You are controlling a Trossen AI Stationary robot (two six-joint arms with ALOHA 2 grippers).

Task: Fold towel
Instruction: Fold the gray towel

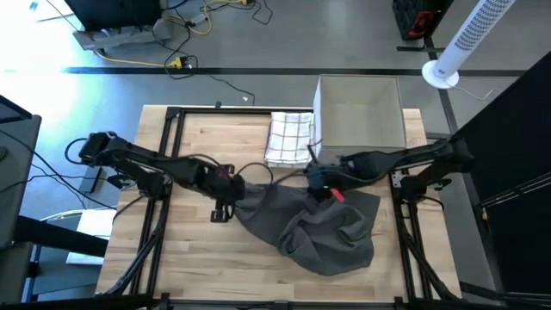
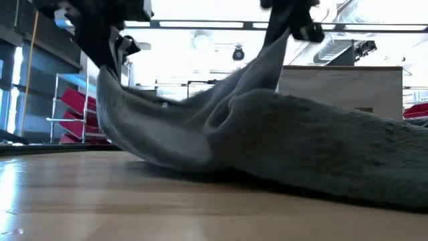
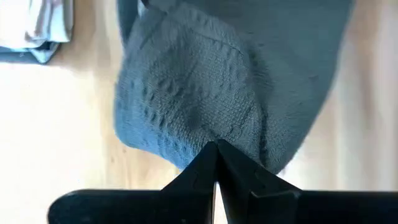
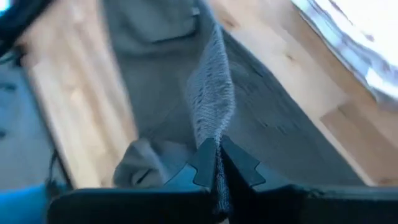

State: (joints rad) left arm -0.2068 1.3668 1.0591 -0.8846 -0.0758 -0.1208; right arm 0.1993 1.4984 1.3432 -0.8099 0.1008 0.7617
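Grey towel [image 1: 318, 224] lies crumpled mid-table, toward the right edge, two corners lifted. Left gripper [image 1: 232, 191] is clamped on its left corner, right gripper [image 1: 320, 181] clamped on a raised edge near the table centre. Checked cloth [image 1: 288, 136] and cardboard box [image 1: 360, 112] sit at the far edge of the table [image 1: 198, 258].

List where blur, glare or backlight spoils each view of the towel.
High view: even light, grey towel sharp. Low view: bright ceiling lights behind leave the towel and both arms backlit, the near wood soft. Left wrist view: weave crisp above the left gripper. Right wrist view: motion-smeared around the right gripper, glare washing out one corner.
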